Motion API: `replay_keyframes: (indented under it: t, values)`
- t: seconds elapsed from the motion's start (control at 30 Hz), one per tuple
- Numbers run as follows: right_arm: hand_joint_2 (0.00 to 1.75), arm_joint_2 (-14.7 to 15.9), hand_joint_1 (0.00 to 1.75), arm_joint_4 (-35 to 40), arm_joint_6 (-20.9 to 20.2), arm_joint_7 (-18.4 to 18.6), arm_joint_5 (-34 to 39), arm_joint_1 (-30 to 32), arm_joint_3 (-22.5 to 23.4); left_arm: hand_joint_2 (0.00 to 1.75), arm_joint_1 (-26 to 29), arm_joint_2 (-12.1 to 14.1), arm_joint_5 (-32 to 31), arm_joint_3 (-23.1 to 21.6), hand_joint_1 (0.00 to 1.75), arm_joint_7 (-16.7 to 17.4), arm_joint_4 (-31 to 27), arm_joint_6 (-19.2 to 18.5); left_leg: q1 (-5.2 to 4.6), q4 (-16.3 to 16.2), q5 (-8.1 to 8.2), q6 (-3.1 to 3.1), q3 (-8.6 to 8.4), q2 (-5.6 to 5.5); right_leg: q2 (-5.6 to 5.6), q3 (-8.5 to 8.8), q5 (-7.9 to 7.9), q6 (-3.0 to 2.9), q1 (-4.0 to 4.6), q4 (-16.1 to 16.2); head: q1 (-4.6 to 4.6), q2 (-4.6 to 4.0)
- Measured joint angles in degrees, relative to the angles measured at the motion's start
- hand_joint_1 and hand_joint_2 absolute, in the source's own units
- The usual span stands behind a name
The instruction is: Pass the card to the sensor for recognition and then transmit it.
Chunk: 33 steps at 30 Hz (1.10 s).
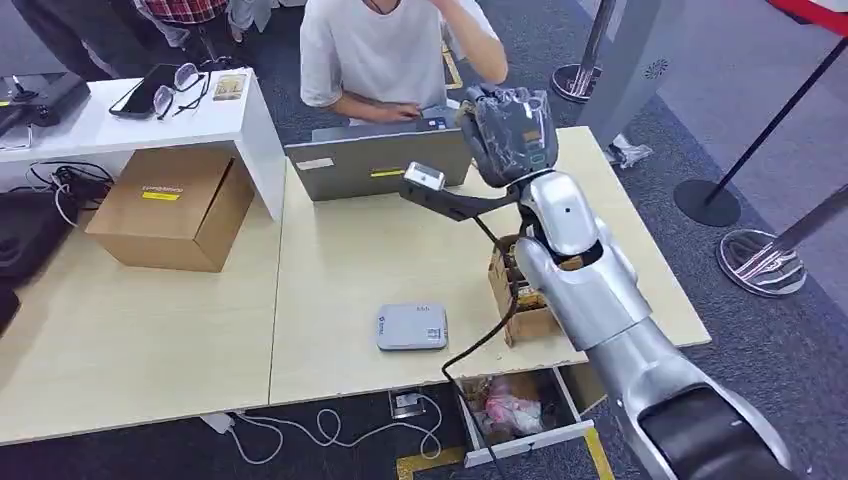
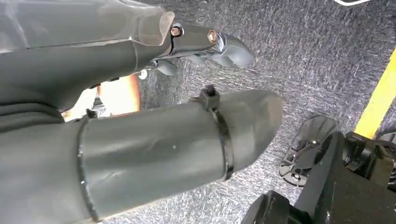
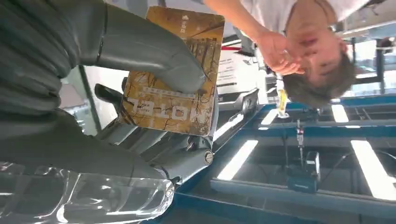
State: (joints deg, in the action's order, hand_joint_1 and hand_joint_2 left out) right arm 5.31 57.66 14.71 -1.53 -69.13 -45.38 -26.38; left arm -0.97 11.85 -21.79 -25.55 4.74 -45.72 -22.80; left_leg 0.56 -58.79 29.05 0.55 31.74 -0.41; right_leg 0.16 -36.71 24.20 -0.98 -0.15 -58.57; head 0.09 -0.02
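The golden card pinched in the right hand bears the word "MOTEL" in large white letters, seen upside down beneath the thumb, while its smaller print, like the yellow label on the cardboard box, seems too blurred to read.

Glossy printed motel card showing in matt grey right hand; pale wood-look table; rough grey carpet.

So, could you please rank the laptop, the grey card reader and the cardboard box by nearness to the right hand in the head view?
From the right hand:
1. Laptop, just beside it, in front of the person.
2. Grey card reader, on the table's near part.
3. Cardboard box, far across on the left table.
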Motion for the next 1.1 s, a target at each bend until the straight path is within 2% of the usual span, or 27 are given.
replay_keyframes:
  t: [0.33,0.43,0.7,0.8,0.97,1.1]
  values:
    - [1.75,0.0,1.75,6.0,-0.4,-1.2,4.0,2.3,0.1,0.00,-0.1,-0.4,-0.7,0.5,0.00,-0.2,0.0,-0.1,0.00,0.0,0.00,0.00,0.00,0.01,0.00,0.00,0.00,0.00,0.00,0.0,0.00,0.00]
    - [1.75,-0.2,1.75,8.2,-1.5,-2.1,8.3,3.9,0.6,0.00,-0.1,-0.5,-0.9,0.9,0.00,-0.4,0.0,-0.4,0.00,0.0,0.00,0.00,-0.01,-0.01,0.00,0.00,0.00,0.00,0.00,0.0,0.00,0.00]
    - [1.75,-0.3,1.75,18.1,-5.2,-2.9,19.0,13.1,1.6,0.00,-0.5,-1.0,-1.4,2.5,0.00,-0.7,0.2,-0.7,0.01,0.0,0.02,0.00,0.02,-0.02,-0.01,0.00,0.02,0.00,0.00,0.0,0.00,0.00]
    - [1.75,-0.7,1.75,20.6,-8.0,-3.3,23.9,16.0,1.7,0.00,-0.3,-1.1,-0.8,3.4,0.00,-0.4,0.2,-0.8,0.00,0.0,0.02,0.00,0.02,-0.01,-0.01,0.00,0.02,0.00,0.00,0.0,0.00,0.00]
    - [1.75,-1.4,1.75,22.6,-12.9,-0.9,34.1,19.5,1.3,0.00,0.1,-1.3,0.3,4.7,0.00,1.3,0.2,-0.9,0.00,0.0,0.01,0.01,0.02,-0.01,-0.01,0.00,0.01,-0.01,0.00,0.0,0.00,0.00]
    - [1.75,-2.1,1.75,22.5,-15.2,1.4,39.3,21.2,1.0,0.00,0.2,-1.6,0.5,5.4,0.00,1.9,0.2,-0.9,0.01,0.0,0.00,0.01,0.02,-0.01,-0.01,0.00,0.01,-0.01,0.00,0.0,0.00,0.00]
